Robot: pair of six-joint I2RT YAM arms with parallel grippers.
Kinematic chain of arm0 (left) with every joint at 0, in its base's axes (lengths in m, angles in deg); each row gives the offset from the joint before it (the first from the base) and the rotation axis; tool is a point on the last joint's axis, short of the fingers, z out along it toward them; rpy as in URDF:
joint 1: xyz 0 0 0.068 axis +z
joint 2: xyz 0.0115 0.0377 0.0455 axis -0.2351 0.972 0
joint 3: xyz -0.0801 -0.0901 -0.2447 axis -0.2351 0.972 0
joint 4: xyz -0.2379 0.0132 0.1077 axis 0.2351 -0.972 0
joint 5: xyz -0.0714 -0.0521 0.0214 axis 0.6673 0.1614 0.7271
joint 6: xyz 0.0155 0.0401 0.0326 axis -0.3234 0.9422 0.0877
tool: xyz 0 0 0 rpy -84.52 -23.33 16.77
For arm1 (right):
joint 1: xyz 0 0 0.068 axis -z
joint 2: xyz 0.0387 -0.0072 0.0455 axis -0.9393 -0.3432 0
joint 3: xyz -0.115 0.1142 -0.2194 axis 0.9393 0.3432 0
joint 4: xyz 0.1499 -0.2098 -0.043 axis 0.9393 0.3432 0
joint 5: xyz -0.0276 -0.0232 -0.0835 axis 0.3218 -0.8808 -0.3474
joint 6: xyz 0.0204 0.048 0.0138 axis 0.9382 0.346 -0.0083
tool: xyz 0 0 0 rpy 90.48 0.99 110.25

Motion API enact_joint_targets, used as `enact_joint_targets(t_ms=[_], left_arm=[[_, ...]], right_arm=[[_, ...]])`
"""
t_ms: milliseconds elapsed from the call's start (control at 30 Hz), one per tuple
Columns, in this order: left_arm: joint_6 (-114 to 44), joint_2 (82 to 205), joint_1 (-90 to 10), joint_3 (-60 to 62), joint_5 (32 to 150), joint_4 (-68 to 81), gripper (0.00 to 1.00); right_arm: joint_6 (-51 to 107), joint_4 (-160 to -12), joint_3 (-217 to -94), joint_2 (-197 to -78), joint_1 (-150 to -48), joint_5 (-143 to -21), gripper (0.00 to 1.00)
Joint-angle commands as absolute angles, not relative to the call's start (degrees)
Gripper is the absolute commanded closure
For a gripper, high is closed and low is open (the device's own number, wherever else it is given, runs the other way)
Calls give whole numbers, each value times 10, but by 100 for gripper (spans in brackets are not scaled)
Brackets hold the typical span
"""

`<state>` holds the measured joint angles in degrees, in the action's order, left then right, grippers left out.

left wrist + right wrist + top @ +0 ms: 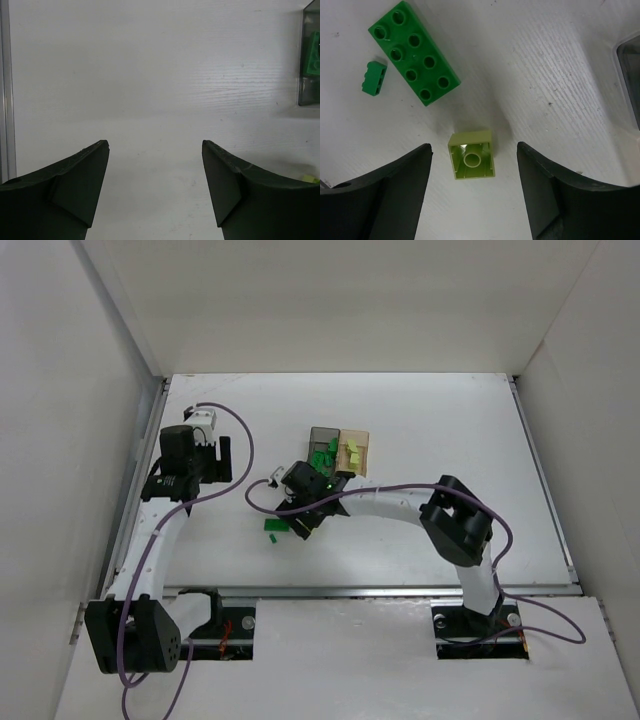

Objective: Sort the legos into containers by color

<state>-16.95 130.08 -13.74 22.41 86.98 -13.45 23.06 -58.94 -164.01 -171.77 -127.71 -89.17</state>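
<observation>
A lime yellow-green square brick (471,161) lies upside down on the white bench (560,75), with its hollow underside and centre tube facing up. Near it a dark green two-by-four brick (413,59) lies flat, studs up, set diagonally. A small green brick (374,77) rests on its side close beside that one, not touching it. Two joined bins stand nearby. The smoky grey bin (322,435) holds green bricks (322,455), and the pale tan bin (360,437) holds lime bricks (352,452).
</observation>
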Motion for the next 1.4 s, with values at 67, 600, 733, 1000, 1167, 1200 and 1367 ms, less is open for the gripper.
enact_joint_targets(t_ms=[67, 600, 733, 1000, 1167, 1200, 1367], left_arm=[[-184, 1287, -133, 225, 881, -113, 28], [-42, 1292, -141, 218, 1009, -144, 29], [97, 1306, -182, 213, 1035, -185, 29], [285, 1365, -299, 195, 1045, -267, 21], [393, 1379, -359, 202, 1053, -285, 13], [410, 1387, -373, 202, 1059, -292, 13], [528, 1421, -384, 196, 1072, -347, 13]], right_arm=[[233, -615, -1640, -1713, -1283, -914, 34], [355, -611, -1654, -1587, -1294, -986, 100], [451, -571, -1670, -1543, -1228, -1040, 100], [527, -542, -1665, -1569, -1062, -1003, 100], [496, -542, -1693, -1607, -1039, -991, 100], [496, -542, -1701, -1615, -1039, -991, 98], [477, -537, -1715, -1628, -1039, -972, 72]])
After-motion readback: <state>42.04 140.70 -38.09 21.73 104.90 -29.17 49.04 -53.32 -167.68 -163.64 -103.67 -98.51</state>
